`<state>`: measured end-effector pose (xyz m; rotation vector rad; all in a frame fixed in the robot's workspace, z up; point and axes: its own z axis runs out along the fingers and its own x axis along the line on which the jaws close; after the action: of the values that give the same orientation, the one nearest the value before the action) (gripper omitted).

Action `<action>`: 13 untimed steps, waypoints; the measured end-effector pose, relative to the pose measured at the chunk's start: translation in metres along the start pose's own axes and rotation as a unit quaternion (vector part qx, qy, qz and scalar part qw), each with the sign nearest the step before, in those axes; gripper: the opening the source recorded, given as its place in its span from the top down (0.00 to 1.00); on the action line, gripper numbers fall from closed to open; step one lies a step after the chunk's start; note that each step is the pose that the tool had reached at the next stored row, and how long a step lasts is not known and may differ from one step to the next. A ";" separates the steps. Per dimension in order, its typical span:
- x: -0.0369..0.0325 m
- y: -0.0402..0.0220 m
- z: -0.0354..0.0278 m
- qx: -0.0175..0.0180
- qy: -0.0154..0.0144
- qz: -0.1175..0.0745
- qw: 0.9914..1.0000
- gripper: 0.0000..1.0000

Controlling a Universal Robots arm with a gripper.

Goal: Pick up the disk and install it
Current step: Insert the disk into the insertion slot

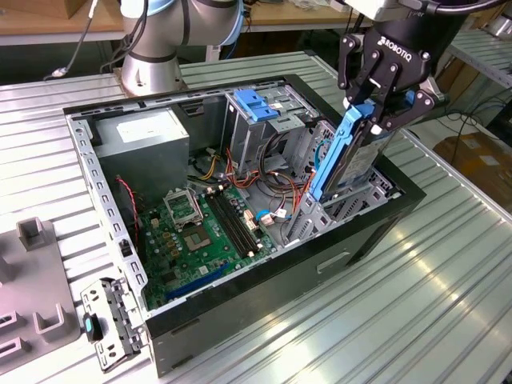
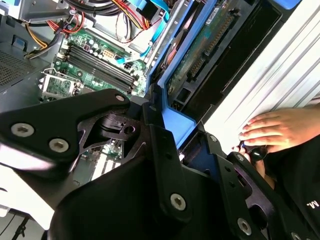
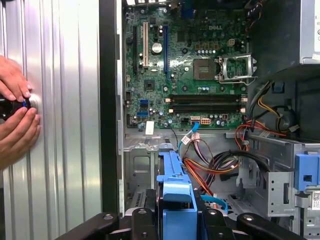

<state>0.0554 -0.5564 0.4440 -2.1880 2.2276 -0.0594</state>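
Clenched on the upper end of the disk (image 1: 340,156), my fingers (image 1: 358,84) pinch it across its thickness, on its flat faces next to a blue side rail. My gripper (image 1: 372,120) hangs above the open computer case (image 1: 280,264), which lies on its side on the ribbed metal table (image 1: 448,304), over the case's corner toward the exterior view's right.

I hold the disk steeply tilted, nearly on end, because the drive cage (image 1: 336,210) under it is a narrow slot and I judge the rails must enter it lengthwise. The lower end is already down inside the case walls, at or just within the cage mouth; I cannot tell whether the rails have met their guides. Most of the disk stands proud of the case, so it is not seated yet.

In the second wrist view the disk (image 2: 200,55) shows its green circuit side and connector edge, with a blue rail running away from my knuckles. In the first wrist view the rail (image 3: 177,200) points down toward the cage floor.

Orange and red cables (image 1: 272,192) lie just beside the cage, near enough to snag. The motherboard (image 1: 200,232) and the grey power supply (image 1: 144,136) sit well apart, toward the case's other end, and the light-blue latch plate (image 1: 254,104) stands at the case's far edge.

A person's hands (image 3: 15,115) rest on the table outside the case wall, holding something small and dark.
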 end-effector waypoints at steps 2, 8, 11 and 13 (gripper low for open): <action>0.0000 0.0001 0.0023 0.000 0.000 0.000 1.000 0.63; -0.0001 0.0003 0.0074 0.000 0.000 0.000 1.000 0.63; -0.0001 0.0003 0.0112 0.000 0.000 0.000 1.000 0.63; -0.0002 0.0003 0.0135 0.000 0.000 0.000 1.000 0.63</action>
<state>0.0557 -0.5565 0.4305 -2.1883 2.2279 -0.0589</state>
